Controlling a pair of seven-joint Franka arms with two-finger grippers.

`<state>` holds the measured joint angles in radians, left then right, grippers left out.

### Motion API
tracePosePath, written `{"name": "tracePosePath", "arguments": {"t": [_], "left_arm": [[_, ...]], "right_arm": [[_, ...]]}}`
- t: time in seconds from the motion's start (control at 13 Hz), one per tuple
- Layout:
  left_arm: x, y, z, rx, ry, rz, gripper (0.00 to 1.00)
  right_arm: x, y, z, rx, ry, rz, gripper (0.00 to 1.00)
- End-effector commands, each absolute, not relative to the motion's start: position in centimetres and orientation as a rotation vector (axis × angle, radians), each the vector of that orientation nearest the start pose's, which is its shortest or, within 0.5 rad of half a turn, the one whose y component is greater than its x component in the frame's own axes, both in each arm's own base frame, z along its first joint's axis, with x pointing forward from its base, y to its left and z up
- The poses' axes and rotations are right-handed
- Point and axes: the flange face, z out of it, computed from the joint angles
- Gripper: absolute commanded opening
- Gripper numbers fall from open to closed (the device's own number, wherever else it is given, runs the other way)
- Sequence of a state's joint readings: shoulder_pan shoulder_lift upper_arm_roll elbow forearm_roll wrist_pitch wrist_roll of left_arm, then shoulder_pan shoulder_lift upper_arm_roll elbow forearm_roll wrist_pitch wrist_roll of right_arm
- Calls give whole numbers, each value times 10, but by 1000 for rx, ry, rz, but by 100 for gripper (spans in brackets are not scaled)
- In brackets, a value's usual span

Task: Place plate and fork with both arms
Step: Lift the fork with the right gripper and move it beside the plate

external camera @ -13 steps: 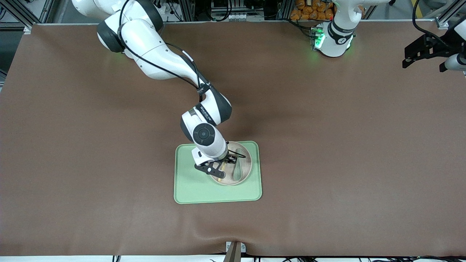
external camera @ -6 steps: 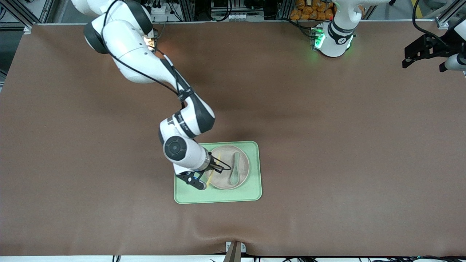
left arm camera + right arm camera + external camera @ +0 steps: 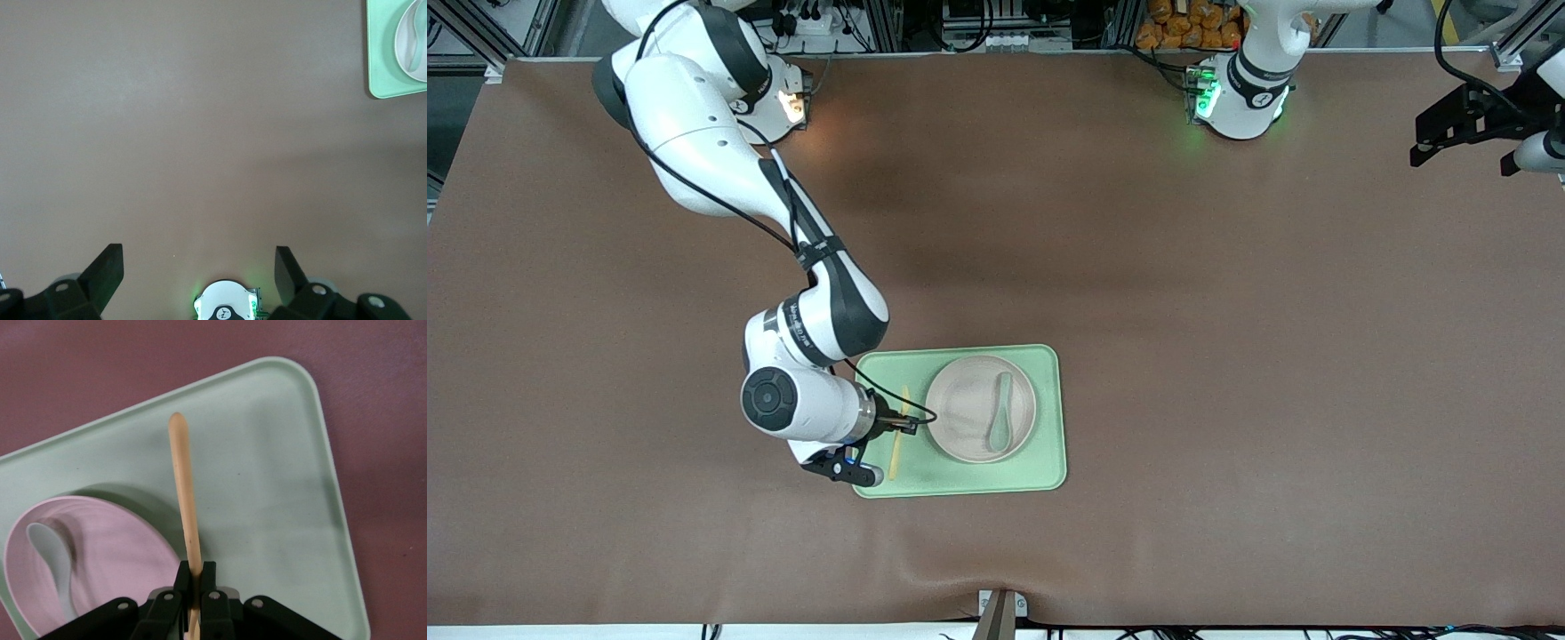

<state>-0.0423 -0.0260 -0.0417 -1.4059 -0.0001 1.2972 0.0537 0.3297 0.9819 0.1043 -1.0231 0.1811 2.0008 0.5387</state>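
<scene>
My right hand [image 3: 889,427] pinches the fork [image 3: 895,433] over the tray's [image 3: 1049,418] bare strip beside the plate [image 3: 969,404]. My left hand [image 3: 199,267] waits, wide open and empty, high over the bare desk.

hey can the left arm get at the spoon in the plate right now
Probably yes. The left gripper is open and waits high over bare table, and nothing covers the spoon on the plate. The right gripper, shut on the fork, is beside the plate, not over it.
</scene>
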Motion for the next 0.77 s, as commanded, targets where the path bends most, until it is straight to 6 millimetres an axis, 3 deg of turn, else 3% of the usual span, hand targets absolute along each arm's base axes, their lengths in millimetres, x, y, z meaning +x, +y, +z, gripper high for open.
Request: {"name": "tracePosePath", "arguments": {"t": [0.0,0.54,0.62,0.69], "left_arm": [[508,-41,696,-3123,218,120,100],[508,-40,694,-3123,216,125,100],[509,-40,694,-3123,214,125,100],[509,-39,694,-3124,211,125,100]], "right_arm": [[709,309,239,-2886,254,204,0],[702,301,197,-2899,151,151,0],[702,300,196,-2898,155,153,5],[703,296,196,-2893,178,163,36]]}}
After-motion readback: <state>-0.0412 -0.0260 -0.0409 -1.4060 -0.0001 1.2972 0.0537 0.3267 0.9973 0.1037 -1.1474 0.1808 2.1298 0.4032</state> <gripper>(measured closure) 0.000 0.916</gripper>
